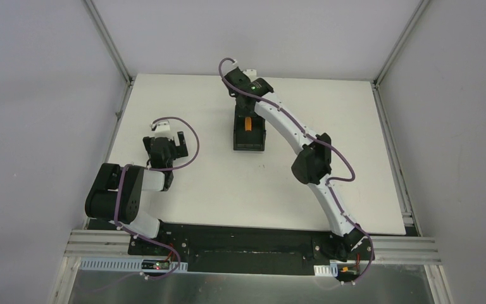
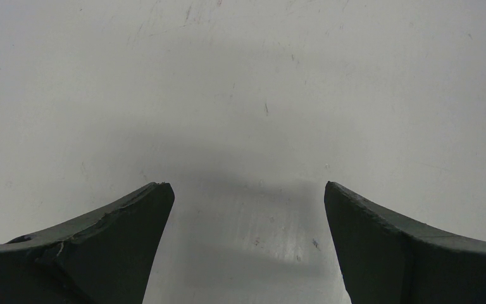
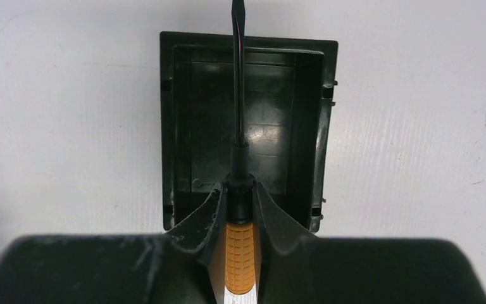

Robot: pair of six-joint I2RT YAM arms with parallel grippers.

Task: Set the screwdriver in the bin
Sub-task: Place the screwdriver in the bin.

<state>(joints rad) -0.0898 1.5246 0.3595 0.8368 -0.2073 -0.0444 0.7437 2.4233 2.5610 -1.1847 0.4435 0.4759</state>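
Note:
My right gripper (image 3: pixel 238 190) is shut on the screwdriver (image 3: pixel 239 253), clamping its orange ribbed handle between both fingers. The thin dark shaft points away from me over the black bin (image 3: pixel 304 126), and its tip reaches past the bin's far wall. In the top view the right gripper (image 1: pixel 247 114) hangs over the bin's (image 1: pixel 256 140) far end, with the orange handle (image 1: pixel 247 124) showing. The bin's inside looks empty. My left gripper (image 2: pixel 247 190) is open and empty over bare table; in the top view the left gripper (image 1: pixel 164 142) sits well left of the bin.
The white table (image 1: pixel 215 190) is edged by grey walls and metal rails at the back and sides. The right arm's elbow (image 1: pixel 313 161) reaches across the table right of the bin. A black base strip (image 1: pixel 240 240) runs along the near edge.

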